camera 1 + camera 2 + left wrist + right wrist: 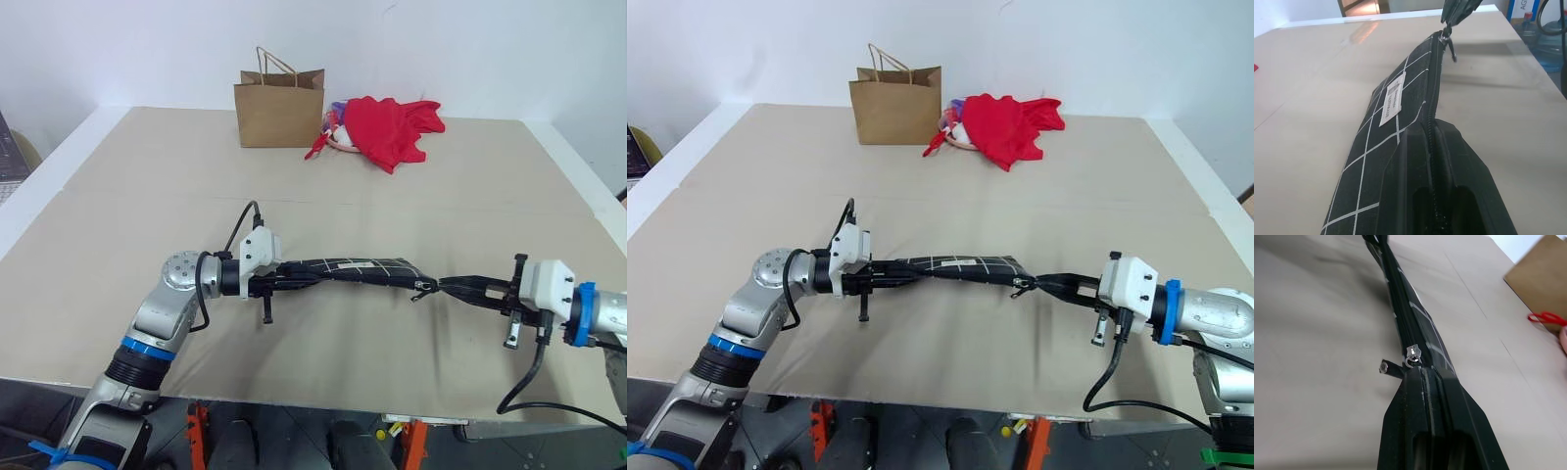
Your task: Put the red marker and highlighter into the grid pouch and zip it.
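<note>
A white wall stood behind the wide beige table (118, 206), and you were at the last step: the zipping. The pouch (358, 270) hung stretched between your two arms above the near part of the table, held clear of the surface. By my reading the zip was drawn nearly or fully to its end, for the slider (1413, 356) sat at the right-hand tip of the pouch, just ahead of the right jaws. Neither marker nor highlighter lay on the table, so I judged them inside, though you could not see into the pouch. What the next move called for, as I saw it, was a check that the teeth were shut along their whole length, then lowering the pouch and letting go at both ends.

The pouch was black with white grid lines and a small white label (1392, 98) on its side, pulled into a long, slightly sagging strip.

Your left gripper (284, 279) had its jaws clenched on the pouch's left end. Your right gripper (470, 288) had its jaws clenched at the zipper end.

Well apart, at the far edge, stood a brown bag (279, 108) with a red cloth (392, 127) beside it.
</note>
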